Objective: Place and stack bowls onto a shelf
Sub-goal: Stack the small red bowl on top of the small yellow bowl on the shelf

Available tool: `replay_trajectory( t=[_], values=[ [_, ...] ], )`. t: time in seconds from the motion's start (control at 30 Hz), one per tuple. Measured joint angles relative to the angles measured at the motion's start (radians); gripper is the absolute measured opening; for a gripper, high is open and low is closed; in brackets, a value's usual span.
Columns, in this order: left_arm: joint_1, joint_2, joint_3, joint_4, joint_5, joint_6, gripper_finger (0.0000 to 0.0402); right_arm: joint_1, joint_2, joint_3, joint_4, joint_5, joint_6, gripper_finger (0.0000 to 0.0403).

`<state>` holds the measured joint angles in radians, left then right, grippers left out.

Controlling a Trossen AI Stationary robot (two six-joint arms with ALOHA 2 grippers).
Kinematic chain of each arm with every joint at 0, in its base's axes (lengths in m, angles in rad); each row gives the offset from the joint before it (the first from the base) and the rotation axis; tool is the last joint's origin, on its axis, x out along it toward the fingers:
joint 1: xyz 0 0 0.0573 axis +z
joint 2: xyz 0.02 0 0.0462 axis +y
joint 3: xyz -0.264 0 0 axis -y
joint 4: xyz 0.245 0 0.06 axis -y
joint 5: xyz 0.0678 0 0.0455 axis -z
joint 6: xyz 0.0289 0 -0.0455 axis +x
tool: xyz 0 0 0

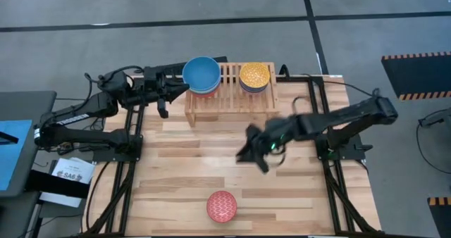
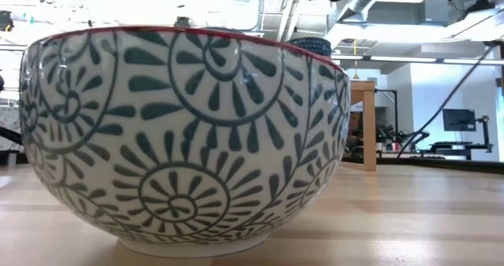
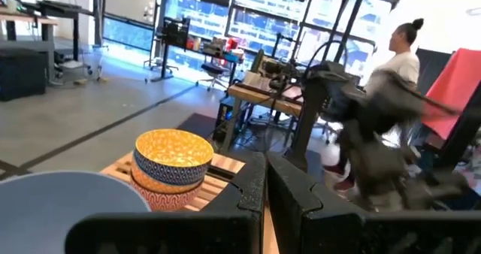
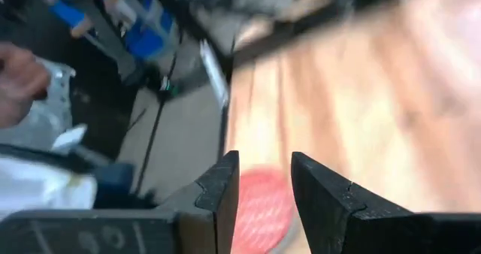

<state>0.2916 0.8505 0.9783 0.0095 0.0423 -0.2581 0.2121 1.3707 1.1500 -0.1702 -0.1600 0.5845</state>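
Right end effector (image 4: 264, 180) fingers are standing slightly parted over the wooden bench (image 4: 361, 89); the red bowl (image 4: 261, 201) is showing, blurred, in the gap between them.

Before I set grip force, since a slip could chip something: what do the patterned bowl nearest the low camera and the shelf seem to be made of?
The patterned bowl looks like glazed ceramic: glossy surface with light reflections, a printed dark swirl pattern on white, a red rim and an unglazed-looking foot ring. The shelf looks like pale unfinished or lightly finished wood: light slats with a matte look.
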Motion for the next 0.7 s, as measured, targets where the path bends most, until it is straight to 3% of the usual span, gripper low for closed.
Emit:
replay_trajectory(
  t=[0.27, 0.47, 0.7],
  values=[
    [0.0, 0.0, 0.0, -0.018, 0.0, 0.001, 0.0, 0.184, 0.303, 0.234, -0.232, 0.023, 0.329, 0.015],
    [0.0, 0.0, 0.0, -0.06, 0.0, -0.02, 0.0, 0.214, 0.532, 0.385, -0.388, 0.034, 0.62, 0.015],
    [0.0, 0.0, 0.0, -0.073, -0.001, -0.022, 0.0, 0.211, 0.702, 0.472, -0.408, -0.002, 0.726, 0.015]
  ],
)
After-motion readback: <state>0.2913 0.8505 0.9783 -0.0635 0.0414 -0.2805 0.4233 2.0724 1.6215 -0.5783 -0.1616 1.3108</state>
